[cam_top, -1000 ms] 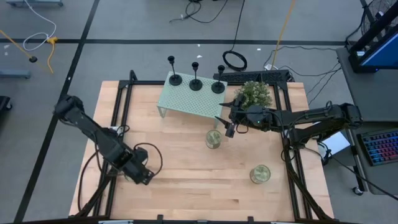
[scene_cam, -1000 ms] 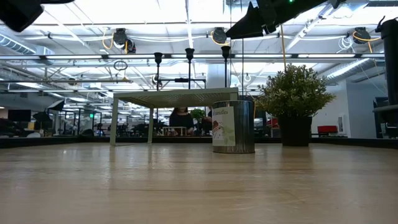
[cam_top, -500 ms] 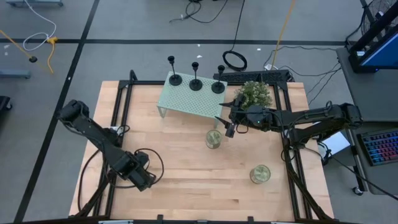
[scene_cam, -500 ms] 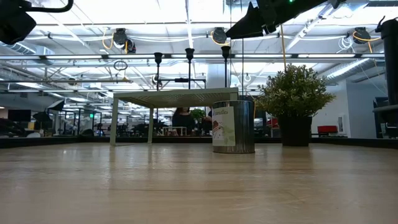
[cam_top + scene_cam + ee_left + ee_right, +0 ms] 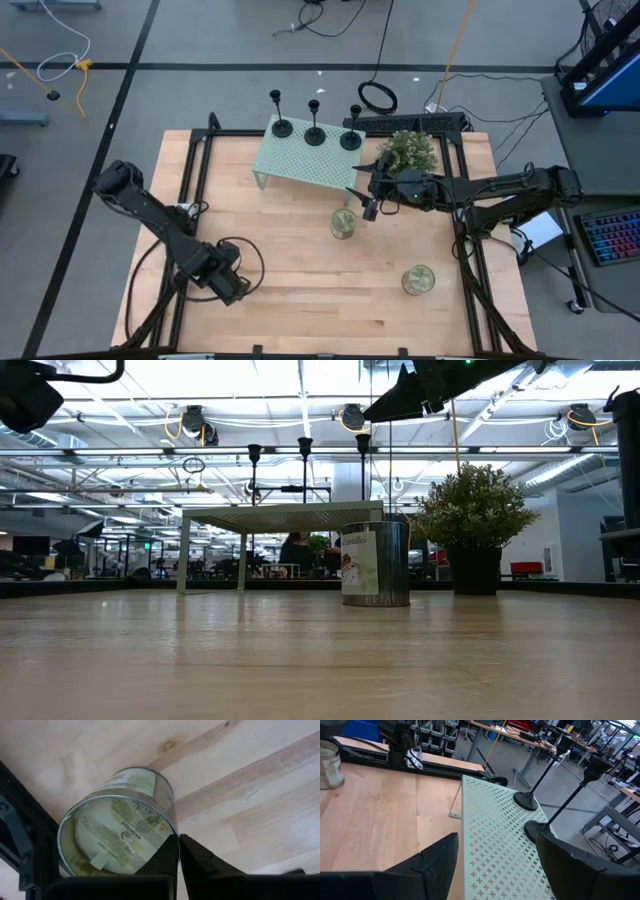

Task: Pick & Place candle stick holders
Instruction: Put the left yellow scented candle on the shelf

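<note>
Your three candle stick holders (image 5: 314, 125) stand in a row on the far edge of the pale green perforated stand (image 5: 305, 160), at the back of the desk (image 5: 290, 270). Each is upright, long axis vertical: round flat base down, thin stem rising to a small cup. They look like light, rigid metal, and tall for their bases, so expect them to tip if you nudge the stem sideways. Pinch the stem low, just above the base, and lift straight up.

Your right hand (image 5: 368, 186) hovers above the near right corner of the stand, just beside the potted plant (image 5: 408, 152), its fingers (image 5: 437, 857) spread wide and holding nothing; its wrist view looks along the stand toward the holders. The nearest holder (image 5: 351, 136) is your likely first pick.

Your left hand (image 5: 222, 281) sits low at the near left of the desk, next to a metal tin; whether it pinches the tin you cannot tell
</note>
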